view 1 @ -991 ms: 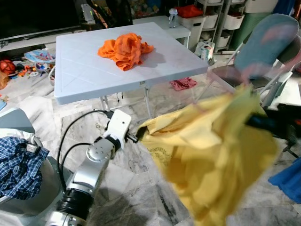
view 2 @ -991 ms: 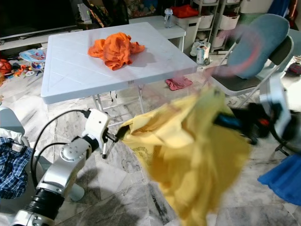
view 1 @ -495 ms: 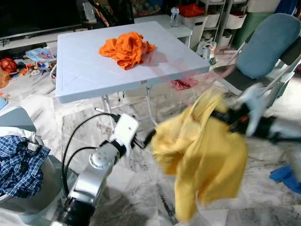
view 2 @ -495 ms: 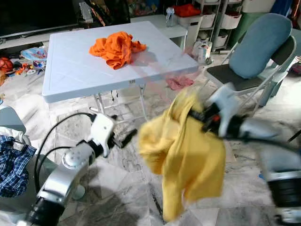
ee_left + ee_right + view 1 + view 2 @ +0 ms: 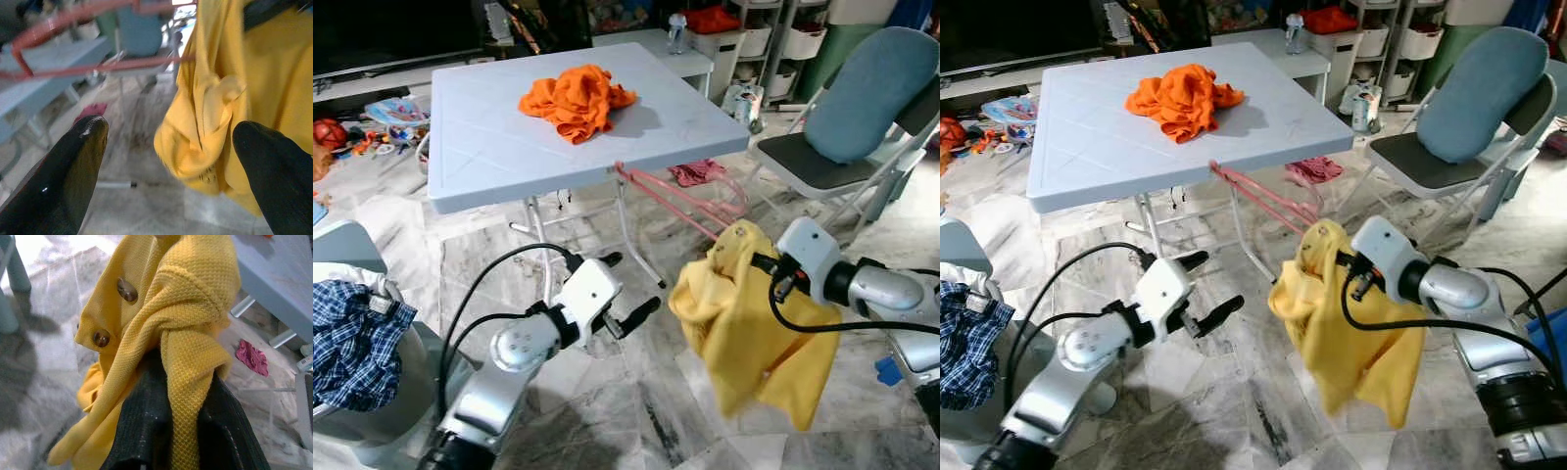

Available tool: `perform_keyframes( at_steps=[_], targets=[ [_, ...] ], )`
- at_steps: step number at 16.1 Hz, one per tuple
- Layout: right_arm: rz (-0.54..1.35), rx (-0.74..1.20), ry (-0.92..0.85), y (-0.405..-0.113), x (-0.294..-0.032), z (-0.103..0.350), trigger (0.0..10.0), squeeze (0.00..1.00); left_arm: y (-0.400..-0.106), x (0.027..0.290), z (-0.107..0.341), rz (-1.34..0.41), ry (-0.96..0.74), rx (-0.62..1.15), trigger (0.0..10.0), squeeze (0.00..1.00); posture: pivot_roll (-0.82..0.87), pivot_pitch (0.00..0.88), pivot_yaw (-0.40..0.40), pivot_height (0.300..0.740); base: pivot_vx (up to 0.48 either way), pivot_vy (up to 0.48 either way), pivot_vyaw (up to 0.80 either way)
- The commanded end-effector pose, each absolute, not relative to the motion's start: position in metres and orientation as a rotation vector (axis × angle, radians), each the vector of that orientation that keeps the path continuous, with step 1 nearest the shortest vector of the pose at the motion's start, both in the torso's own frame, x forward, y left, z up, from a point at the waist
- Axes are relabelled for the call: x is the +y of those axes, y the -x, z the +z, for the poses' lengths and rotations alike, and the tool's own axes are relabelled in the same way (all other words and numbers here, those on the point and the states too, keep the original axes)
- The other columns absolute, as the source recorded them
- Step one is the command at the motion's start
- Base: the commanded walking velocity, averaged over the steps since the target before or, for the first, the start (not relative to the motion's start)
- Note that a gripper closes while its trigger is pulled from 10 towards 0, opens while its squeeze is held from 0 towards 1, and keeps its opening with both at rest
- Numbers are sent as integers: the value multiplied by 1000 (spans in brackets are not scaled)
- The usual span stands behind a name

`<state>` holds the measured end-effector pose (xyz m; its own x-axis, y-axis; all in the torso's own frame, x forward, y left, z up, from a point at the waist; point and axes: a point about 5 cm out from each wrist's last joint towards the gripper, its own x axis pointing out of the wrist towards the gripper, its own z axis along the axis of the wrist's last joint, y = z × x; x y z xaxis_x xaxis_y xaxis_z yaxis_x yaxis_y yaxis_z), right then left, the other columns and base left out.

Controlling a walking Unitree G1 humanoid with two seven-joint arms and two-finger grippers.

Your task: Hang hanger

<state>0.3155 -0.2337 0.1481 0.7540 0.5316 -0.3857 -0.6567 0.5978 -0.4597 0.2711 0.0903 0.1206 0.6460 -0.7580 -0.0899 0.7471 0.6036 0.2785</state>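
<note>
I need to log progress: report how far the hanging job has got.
Done: the yellow garment is only partly on the pink hanger and off the floor. In hand: the right claw pinches its knit fabric, while the left claw is open, holding nothing. Left: getting it fully on, and hooking the hanger on a rail; I can't see one.

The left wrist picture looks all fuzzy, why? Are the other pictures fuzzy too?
In the left wrist view the pink hanger and the room behind it are blurred, and the yellow cardigan is soft too. In the right wrist view the cardigan's knit and buttons are sharp, while the floor behind is soft. The left eye view is evenly lit and clear, showing the right tool pinching the cardigan.
</note>
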Motion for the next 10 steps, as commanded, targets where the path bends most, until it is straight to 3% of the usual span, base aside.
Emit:
perform_keyframes(
  at_steps=[1, 5, 10],
  targets=[
    [734, 163, 698, -319, -232, 159, 10000, 0, -269, 92, 125, -889, -309, -51, 10000, 1000, -92, 0, -10, 740, 0, 0, 0],
    [1031, 287, 768, -301, -236, 145, 10000, 0, -258, 105, 126, -956, -342, -67, 10000, 1000, -97, 0, 0, 740, 0, 0, 0],
    [1218, 373, 813, -298, -244, 148, 10000, 0, -247, 115, 119, -1051, -399, -24, 10000, 1000, -94, 0, -9, 740, 0, 0, 0]
  ],
)
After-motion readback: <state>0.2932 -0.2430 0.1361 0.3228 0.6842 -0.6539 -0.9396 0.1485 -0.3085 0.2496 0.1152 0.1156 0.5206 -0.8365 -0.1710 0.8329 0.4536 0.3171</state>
